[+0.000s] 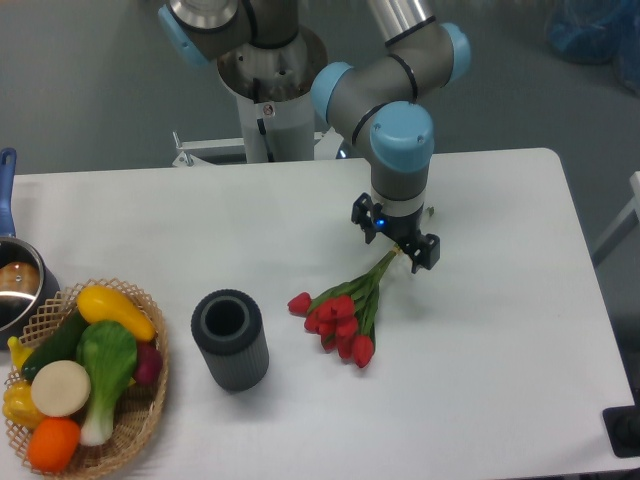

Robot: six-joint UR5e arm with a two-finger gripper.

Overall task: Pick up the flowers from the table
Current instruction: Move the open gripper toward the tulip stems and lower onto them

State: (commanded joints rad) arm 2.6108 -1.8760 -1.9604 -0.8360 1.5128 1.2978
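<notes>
Hovering end effector (396, 242) straddles the flowers' (341, 315) stems, fingers apart.

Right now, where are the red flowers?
The flowers lie flat on the white table, near its middle in the camera view, just right of the dark cylinder, with their stem ends under the gripper.

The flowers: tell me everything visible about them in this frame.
The flowers are a small bunch of red tulip buds on thin green stems with a few leaves, looking artificial. They lie flat on the white table, buds fanned toward the lower left, stems converging up and to the right. The stem ends reach right under the gripper, whose fingers look spread on either side; actual contact cannot be judged. The dark ribbed cylinder stands apart to their left.
</notes>
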